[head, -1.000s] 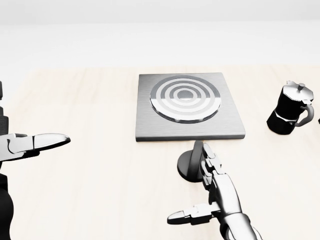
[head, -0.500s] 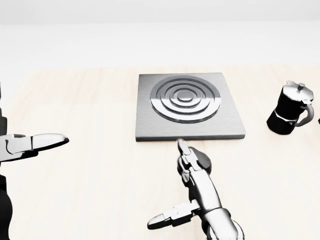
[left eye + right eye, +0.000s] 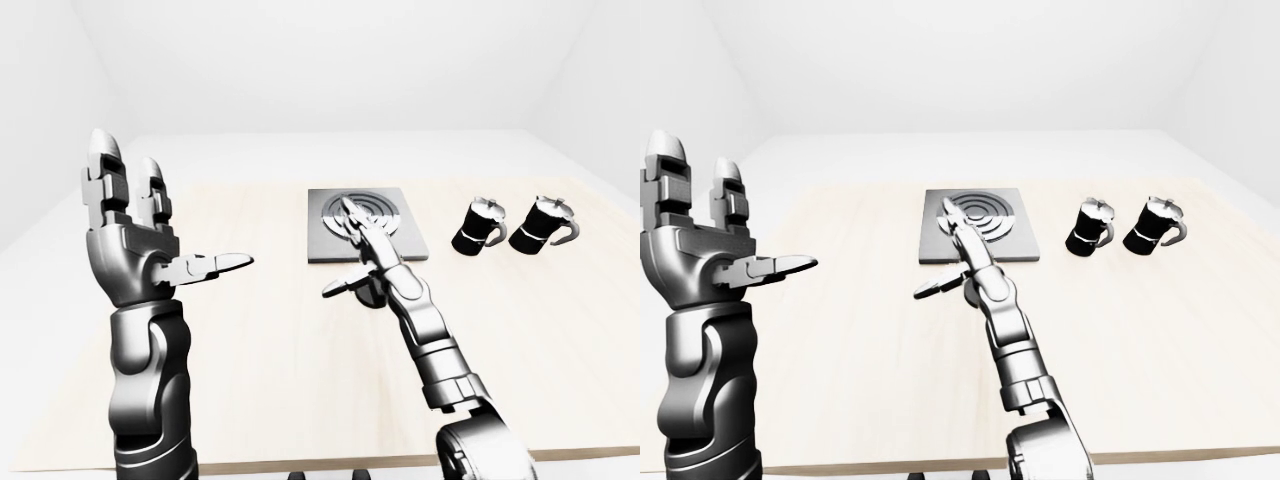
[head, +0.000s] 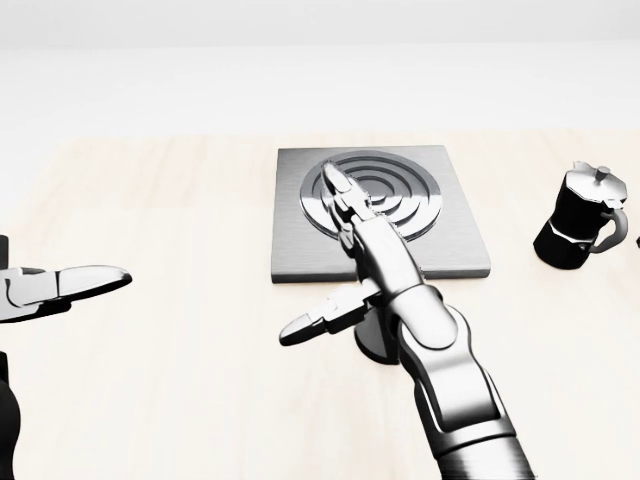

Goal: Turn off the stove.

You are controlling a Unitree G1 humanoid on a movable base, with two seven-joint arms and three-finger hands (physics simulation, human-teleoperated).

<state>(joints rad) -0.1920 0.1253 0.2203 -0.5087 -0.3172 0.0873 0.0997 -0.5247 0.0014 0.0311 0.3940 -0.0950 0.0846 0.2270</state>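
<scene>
The stove (image 4: 450,245) is a grey square plate with a ringed round burner (image 4: 400,190), at the view's middle on a pale wooden table (image 4: 170,200). Its dark round knob (image 4: 369,345) sits just below the stove's lower edge and is mostly hidden under my right hand. My right hand (image 4: 345,250) is open. Its long fingers (image 4: 345,200) reach up over the burner's left part and its thumb (image 4: 310,323) points left. I cannot tell whether the palm touches the knob. My left hand (image 3: 170,225) is open and empty, raised at the left, far from the stove.
Two black moka pots (image 3: 480,226) (image 3: 545,223) stand on the table to the right of the stove. The table's near edge (image 3: 330,462) runs along the bottom of the left-eye view. White walls surround the table.
My right hand has moved up the view, from below the knob, across it, to over the stove's lower left part. The thumb still points left. The left hand has barely moved.
</scene>
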